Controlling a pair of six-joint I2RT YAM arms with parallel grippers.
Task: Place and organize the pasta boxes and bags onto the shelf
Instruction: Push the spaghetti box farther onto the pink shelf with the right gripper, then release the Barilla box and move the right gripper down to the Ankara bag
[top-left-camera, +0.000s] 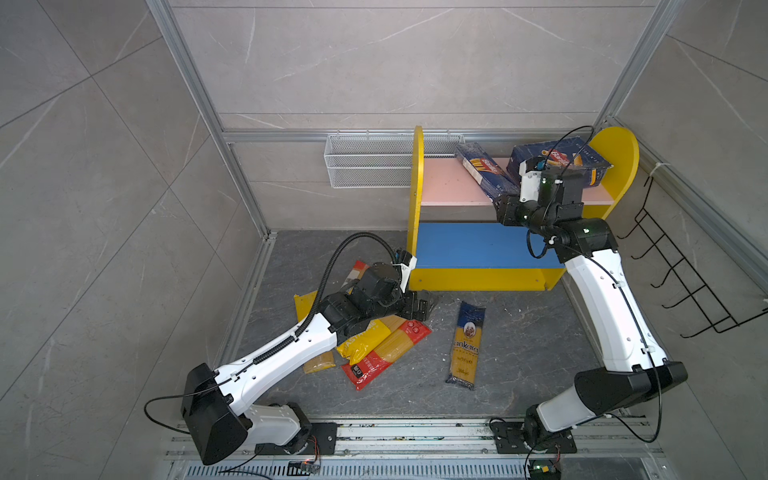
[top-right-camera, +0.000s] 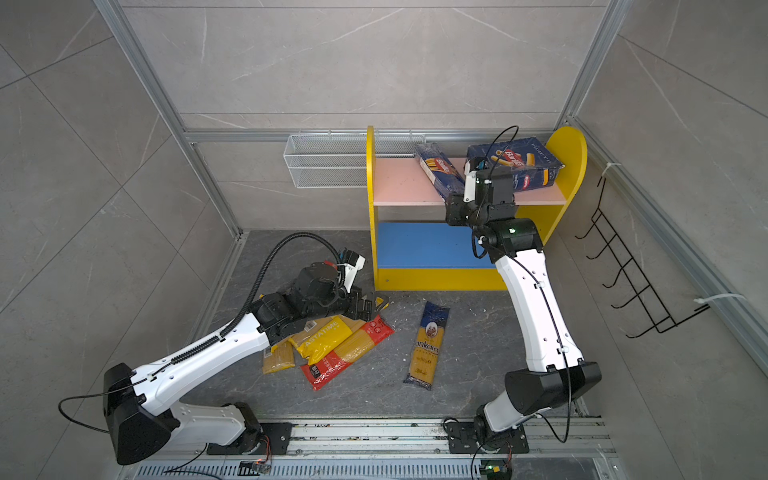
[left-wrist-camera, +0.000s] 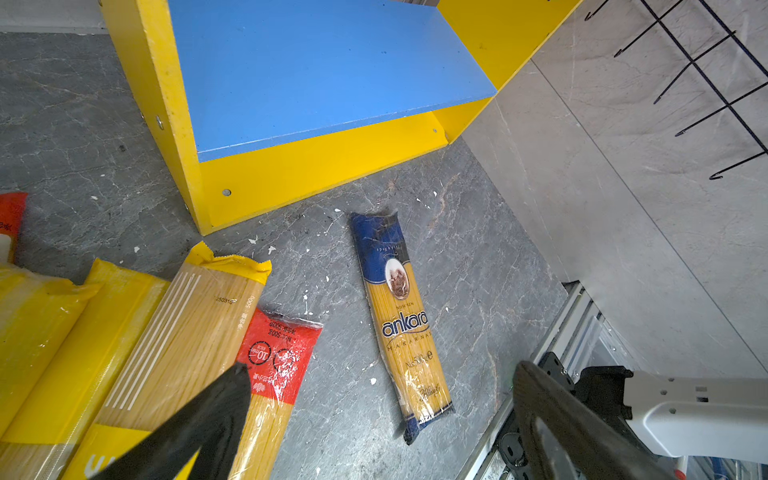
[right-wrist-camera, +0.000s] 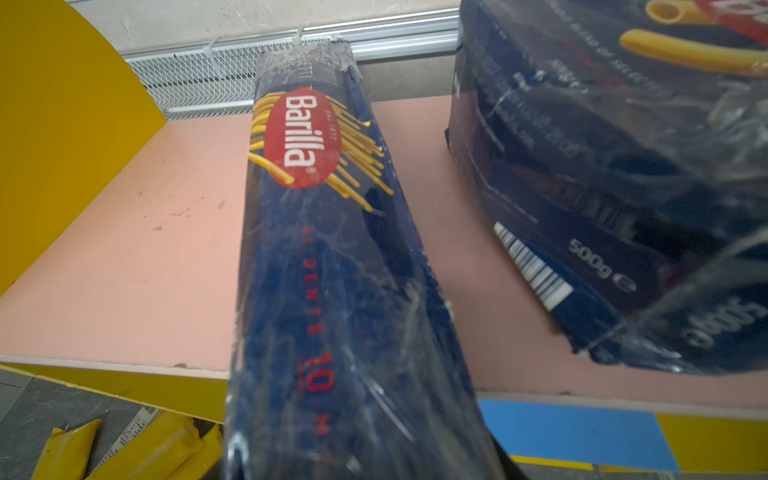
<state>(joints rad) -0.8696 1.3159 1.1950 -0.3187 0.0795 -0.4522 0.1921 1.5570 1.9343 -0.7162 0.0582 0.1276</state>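
1. Checking the right gripper (top-left-camera: 503, 203), we could not tell whether its hidden jaws gripped the narrow box (right-wrist-camera: 332, 249), which lay slantwise on the pink upper board (top-left-camera: 449, 183), its near end overhanging.
2. We judged it best to slide the box in squarely, clear of the wide box (top-left-camera: 557, 160).
3. The left gripper (left-wrist-camera: 382, 374) hung wide open and empty above the bags (top-left-camera: 374, 340).

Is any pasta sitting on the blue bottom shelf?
No, the blue lower board is bare; the narrow box and the wide box lie on the pink upper board.

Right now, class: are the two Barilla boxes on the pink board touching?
Apart. The right wrist view shows bare pink board between the narrow Barilla box and the wide Barilla box.
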